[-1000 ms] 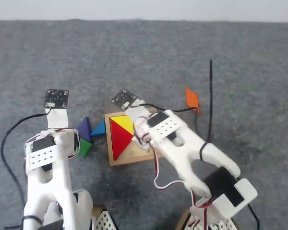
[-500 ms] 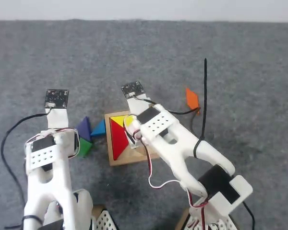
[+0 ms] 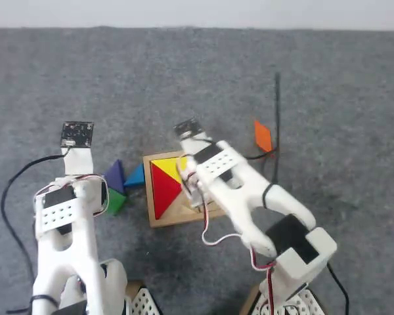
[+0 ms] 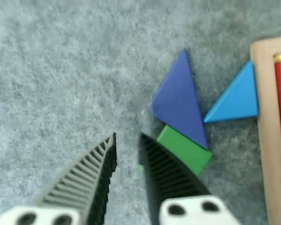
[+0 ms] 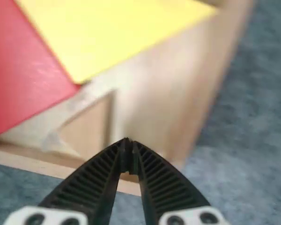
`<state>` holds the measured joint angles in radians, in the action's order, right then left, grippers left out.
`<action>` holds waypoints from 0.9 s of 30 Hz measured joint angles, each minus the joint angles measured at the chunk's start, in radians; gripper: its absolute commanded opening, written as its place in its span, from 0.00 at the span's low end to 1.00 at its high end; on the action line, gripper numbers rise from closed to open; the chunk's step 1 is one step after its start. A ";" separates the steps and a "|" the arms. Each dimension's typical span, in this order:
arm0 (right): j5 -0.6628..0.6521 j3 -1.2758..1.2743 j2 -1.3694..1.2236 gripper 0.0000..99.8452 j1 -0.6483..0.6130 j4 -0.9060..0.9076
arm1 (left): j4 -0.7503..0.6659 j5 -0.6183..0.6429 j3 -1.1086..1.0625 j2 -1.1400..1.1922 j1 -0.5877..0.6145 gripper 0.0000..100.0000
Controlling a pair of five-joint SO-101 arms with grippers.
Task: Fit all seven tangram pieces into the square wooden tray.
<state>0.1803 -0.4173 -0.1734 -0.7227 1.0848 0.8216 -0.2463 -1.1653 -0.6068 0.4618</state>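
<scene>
Square wooden tray (image 3: 159, 222) on grey carpet (image 3: 315, 79), between two white robot arms. Inside the tray, a large red triangle (image 3: 163, 190) against the left wall and a large yellow triangle (image 3: 171, 167) along the far wall, edge to edge with the red one. A small wood-coloured triangle by the near wall, and bare wood across the rest of the tray floor.

Right claw (image 5: 128, 157) with its ribbed black fingers pressed together, gripping nothing, low over the bare wood near the tray's near wall, apart from the red and yellow triangles.

Outside the tray, on the carpet just left of it: a dark blue triangle (image 3: 115, 176), a light blue triangle (image 3: 136, 176) between that and the tray's rim, and a green block (image 3: 116, 202) touching the dark blue triangle's near corner. Left claw (image 4: 127, 143) with fingers slightly apart, gripping nothing, just beside the green block; contact with it impossible to tell.

Orange parallelogram (image 3: 263, 136) alone on the carpet, well right of the tray.
</scene>
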 measured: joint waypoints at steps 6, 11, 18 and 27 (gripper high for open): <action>0.000 0.000 -0.003 0.01 -0.109 -0.015 | -0.014 0.002 0.000 0.000 0.000 0.01; 0.018 0.034 -0.003 0.01 -0.135 -0.002 | -0.014 0.002 0.000 0.000 0.000 0.01; 0.087 0.086 -0.003 0.01 -0.167 0.015 | -0.015 0.002 0.000 0.000 0.000 0.01; 0.038 0.092 -0.003 0.01 -0.101 0.023 | -0.015 0.003 0.000 0.000 0.046 0.01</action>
<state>0.2186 -0.3253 -0.1765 -0.8239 1.1078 0.8063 -0.2432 -1.1653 -0.6068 0.5079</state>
